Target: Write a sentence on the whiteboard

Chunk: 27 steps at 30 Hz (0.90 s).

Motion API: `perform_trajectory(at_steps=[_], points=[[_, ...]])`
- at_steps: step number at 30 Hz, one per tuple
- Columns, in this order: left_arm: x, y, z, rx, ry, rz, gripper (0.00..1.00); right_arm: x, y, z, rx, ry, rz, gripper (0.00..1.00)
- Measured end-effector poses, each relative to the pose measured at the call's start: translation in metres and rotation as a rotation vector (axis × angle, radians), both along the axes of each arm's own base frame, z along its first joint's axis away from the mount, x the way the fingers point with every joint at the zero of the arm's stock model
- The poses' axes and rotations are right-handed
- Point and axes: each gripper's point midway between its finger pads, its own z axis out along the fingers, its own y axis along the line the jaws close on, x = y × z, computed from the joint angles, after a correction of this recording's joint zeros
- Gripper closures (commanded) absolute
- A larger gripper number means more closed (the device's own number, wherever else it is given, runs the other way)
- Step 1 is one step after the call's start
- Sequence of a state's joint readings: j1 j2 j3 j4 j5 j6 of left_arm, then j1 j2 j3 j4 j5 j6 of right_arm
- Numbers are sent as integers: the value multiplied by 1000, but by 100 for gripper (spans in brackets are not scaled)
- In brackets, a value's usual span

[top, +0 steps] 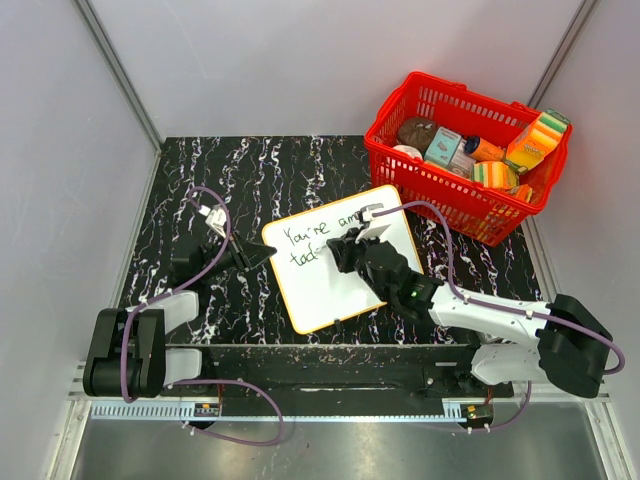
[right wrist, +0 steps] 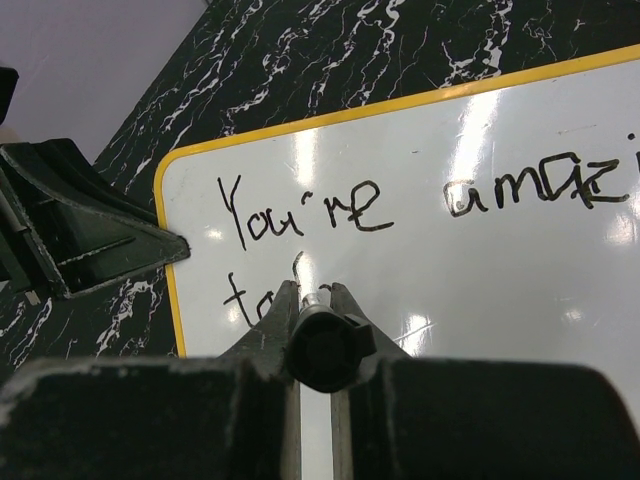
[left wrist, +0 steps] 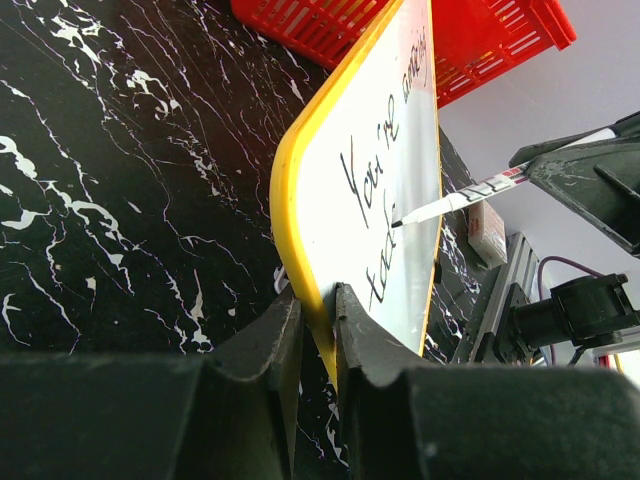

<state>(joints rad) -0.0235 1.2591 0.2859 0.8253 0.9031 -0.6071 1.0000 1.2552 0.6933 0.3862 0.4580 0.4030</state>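
Partly hiding the writing [right wrist: 300, 205], right claw [right wrist: 315, 292] clenches the marker [right wrist: 322, 348]; left claw [left wrist: 318, 300] pinches the whiteboard [left wrist: 370, 180].

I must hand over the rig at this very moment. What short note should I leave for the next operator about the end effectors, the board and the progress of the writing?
Left end effector: shut on the yellow rim of the whiteboard at its left corner, holding it in place.
Right end effector: shut on the marker, tip at the board on the second line.
Done: the first line reads "You're amazi", and its end is hidden by the right arm. The second line seems to start "tod".
Left: finish the second line, then lift the marker.
The red basket stands at the table's far right, beyond the board.
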Motion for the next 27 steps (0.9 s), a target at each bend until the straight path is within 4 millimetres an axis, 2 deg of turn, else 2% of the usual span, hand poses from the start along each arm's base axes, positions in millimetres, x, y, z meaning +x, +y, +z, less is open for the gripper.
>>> perform_trajectory(at_steps=[27], points=[[0, 0, 0, 0, 0, 0, 100, -4, -9, -7, 3, 20, -19, 100]])
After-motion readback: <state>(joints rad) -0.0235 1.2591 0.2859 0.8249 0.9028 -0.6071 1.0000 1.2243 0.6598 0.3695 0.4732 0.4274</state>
